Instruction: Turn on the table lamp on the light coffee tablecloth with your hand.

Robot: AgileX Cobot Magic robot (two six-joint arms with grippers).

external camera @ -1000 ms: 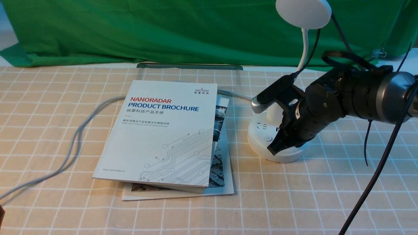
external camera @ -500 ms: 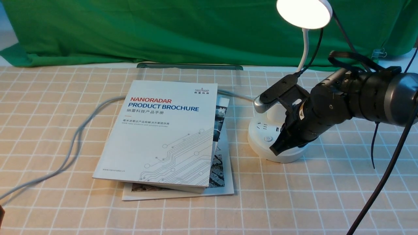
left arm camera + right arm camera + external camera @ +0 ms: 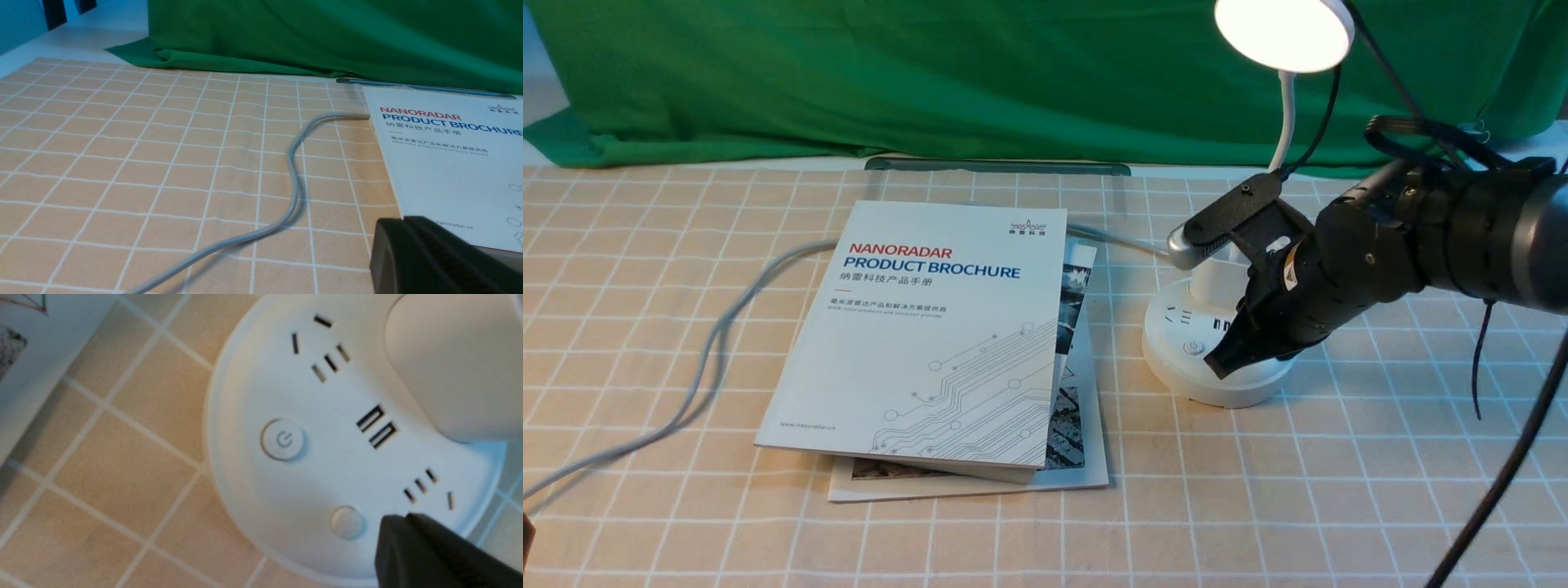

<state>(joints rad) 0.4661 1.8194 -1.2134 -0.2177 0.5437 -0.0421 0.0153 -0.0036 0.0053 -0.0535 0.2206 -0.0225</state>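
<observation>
Checking step: your right claw (image 3: 1223, 365), pinched fully closed and holding nothing, sits over the base of the table lamp (image 3: 1176, 363) beside its plain round button (image 3: 347, 522) | lamp stands on the light coffee tablecloth (image 3: 1258, 490), right of the brochure (image 3: 931, 327), head glowing | press looks done | next: lift straight up, clear of the lamp.
</observation>
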